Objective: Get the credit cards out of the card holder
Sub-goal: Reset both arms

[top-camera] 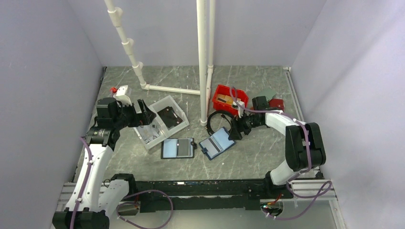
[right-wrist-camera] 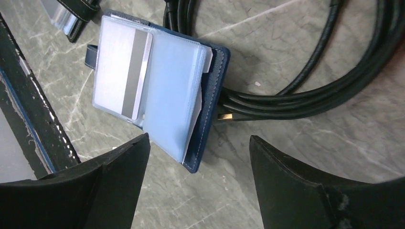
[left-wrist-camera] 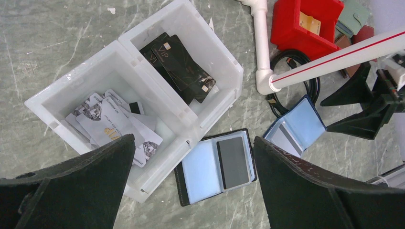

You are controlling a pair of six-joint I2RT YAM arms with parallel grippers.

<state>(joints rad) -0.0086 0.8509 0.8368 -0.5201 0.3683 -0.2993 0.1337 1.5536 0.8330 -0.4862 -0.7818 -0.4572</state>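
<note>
The navy card holder (right-wrist-camera: 210, 95) lies open on the table, its light-blue sleeves facing up, also in the top view as the card holder (top-camera: 217, 143). A pale credit card (right-wrist-camera: 119, 71) with a grey stripe sits in its left sleeve. My right gripper (right-wrist-camera: 198, 143) hangs open just over the holder's near corner, with nothing between its fingers; from above this right gripper (top-camera: 235, 128) is at the holder's right edge. My left gripper (left-wrist-camera: 193, 139) is open and empty above the white bin (left-wrist-camera: 224, 57) and the folio (left-wrist-camera: 215, 164).
The white two-part bin (top-camera: 172, 101) holds black cards (left-wrist-camera: 184, 69) in one half and white cards (left-wrist-camera: 112, 126) in the other. A black-edged folio (top-camera: 177, 148) lies left of the holder. A coiled black cable (right-wrist-camera: 305, 90) touches the holder's far side. A red bin (top-camera: 229, 98) and white pipes (top-camera: 203, 57) stand behind.
</note>
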